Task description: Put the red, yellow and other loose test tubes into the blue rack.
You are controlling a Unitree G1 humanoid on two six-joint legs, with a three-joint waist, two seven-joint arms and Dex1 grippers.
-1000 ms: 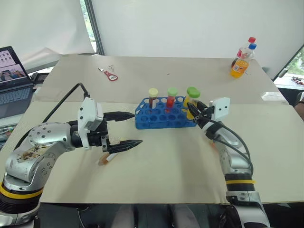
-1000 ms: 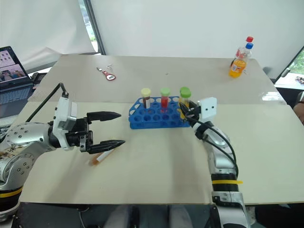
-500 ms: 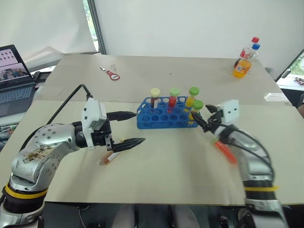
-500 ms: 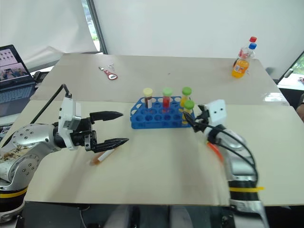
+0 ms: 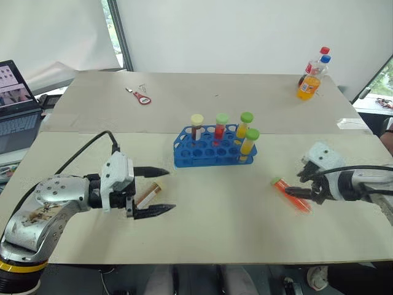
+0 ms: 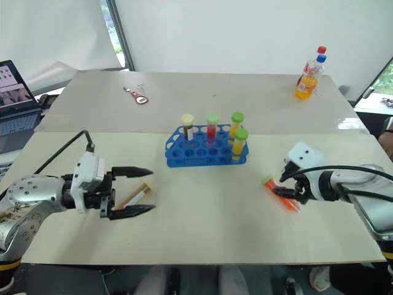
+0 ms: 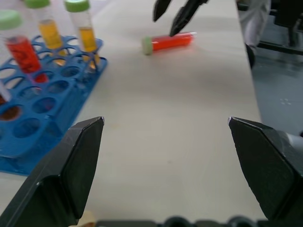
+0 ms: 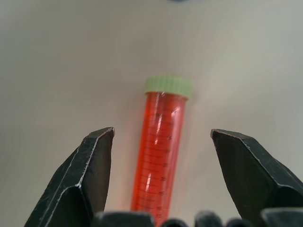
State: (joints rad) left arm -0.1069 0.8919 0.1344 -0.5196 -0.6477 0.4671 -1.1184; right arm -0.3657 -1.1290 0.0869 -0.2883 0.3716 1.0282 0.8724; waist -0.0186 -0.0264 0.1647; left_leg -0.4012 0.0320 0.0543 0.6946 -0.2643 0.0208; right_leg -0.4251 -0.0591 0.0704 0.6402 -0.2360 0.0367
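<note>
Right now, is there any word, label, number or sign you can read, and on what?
Nothing can be read as text.
Red test tube: printed scale marks with figures, too blurred to read.
Orange drink bottle: label too small to read.
Laptop: screen content too small to read.

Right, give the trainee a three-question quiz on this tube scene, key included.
1. How many tubes stand in the blue rack?
2. True or false: the right gripper is shut on the red tube.
3. The loose tube near the left gripper lies: A) between its open fingers, B) inside the rack, C) beside the orange bottle.

Key:
1. Four.
2. False: its fingers stand open either side of the tube, which lies on the table.
3. A.
</note>
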